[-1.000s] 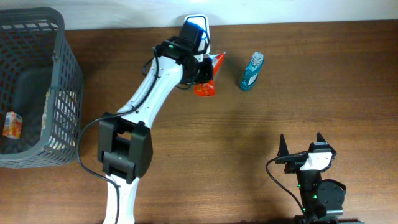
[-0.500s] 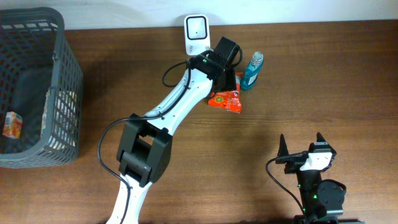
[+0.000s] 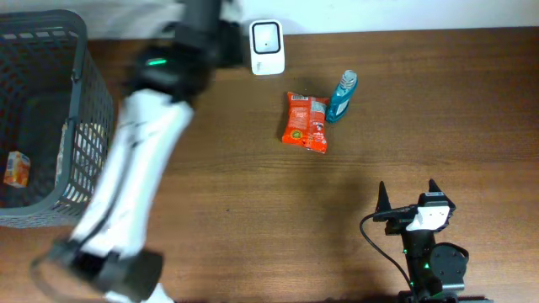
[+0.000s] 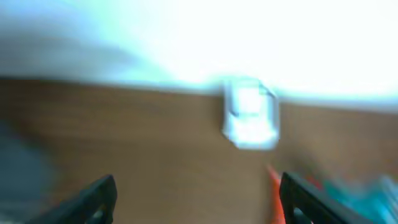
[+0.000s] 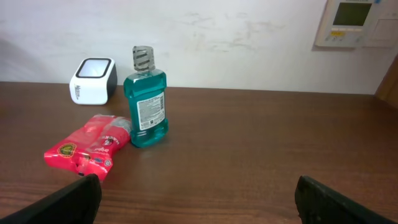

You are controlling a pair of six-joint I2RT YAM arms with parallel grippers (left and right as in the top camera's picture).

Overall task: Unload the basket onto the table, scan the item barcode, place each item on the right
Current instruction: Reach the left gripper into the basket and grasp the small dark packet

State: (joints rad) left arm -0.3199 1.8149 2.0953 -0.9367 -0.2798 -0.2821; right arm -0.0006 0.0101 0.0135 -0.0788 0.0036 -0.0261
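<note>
A red snack packet lies flat on the wooden table, touching the base of a teal mouthwash bottle. The white barcode scanner stands at the table's back edge. My left arm is a motion blur left of the scanner. In the blurred left wrist view my left gripper is open with nothing between its fingers, and the scanner is ahead of it. My right gripper stands open and empty at the front right, facing the packet and bottle.
A dark grey plastic basket fills the left end of the table, with an orange packet and other goods inside. A wall panel hangs behind the table on the right.
My left gripper opened and let go of the red packet, which now lies beside the bottle. The left arm swung away to the left, towards the basket. The right arm stayed still.
</note>
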